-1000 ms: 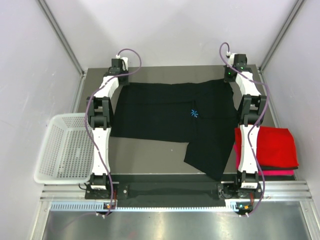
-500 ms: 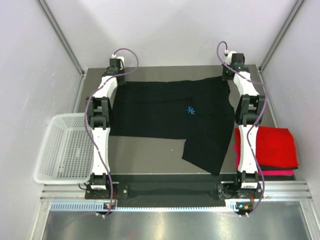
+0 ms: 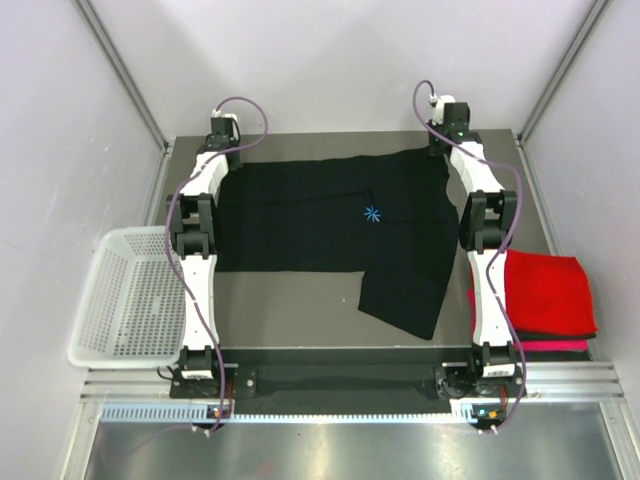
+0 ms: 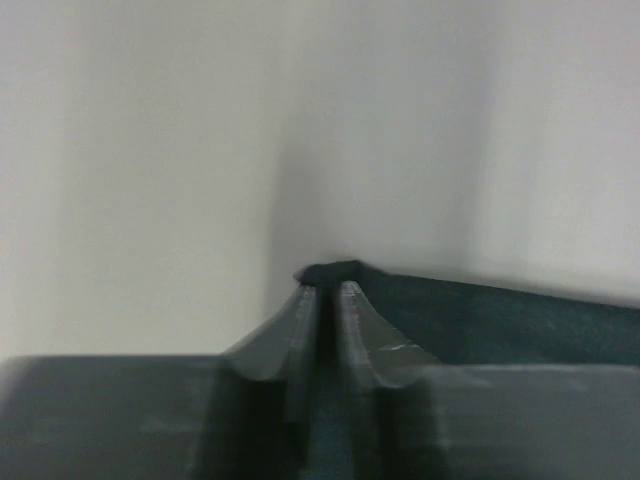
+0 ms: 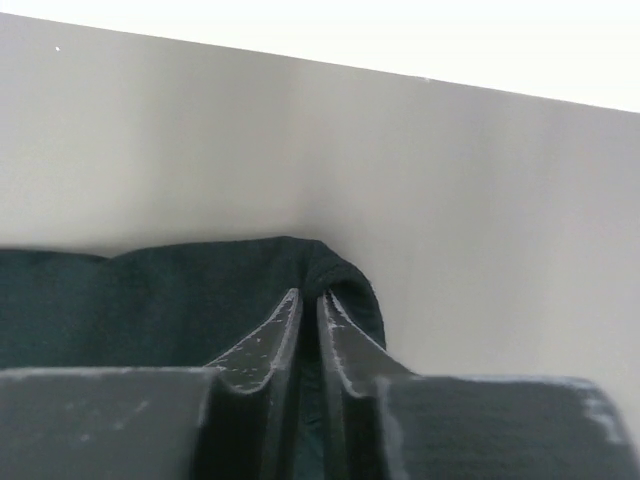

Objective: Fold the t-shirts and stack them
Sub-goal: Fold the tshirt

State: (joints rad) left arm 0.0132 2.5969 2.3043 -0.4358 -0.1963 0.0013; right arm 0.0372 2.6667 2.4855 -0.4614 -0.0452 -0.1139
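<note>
The large black t-shirt [image 3: 320, 225] with a small light-blue mark [image 3: 372, 213] lies spread across the table, one part reaching toward the front. My left gripper [image 3: 222, 152] is shut on its far left corner, seen pinched between the fingertips in the left wrist view [image 4: 322, 290]. My right gripper [image 3: 443, 148] is shut on its far right corner, where cloth folds over the fingertips in the right wrist view [image 5: 310, 296]. A folded red t-shirt [image 3: 545, 290] lies on a magenta one [image 3: 555, 345] at the right.
A white plastic mesh basket [image 3: 125, 295] stands on the table at its left edge. Grey walls and metal frame posts close in the back and sides. Both arm bases sit at the near edge.
Both grippers have moved left, the right one also toward the back edge, dragging the black t-shirt left and away from the front. The red stack has not moved.
</note>
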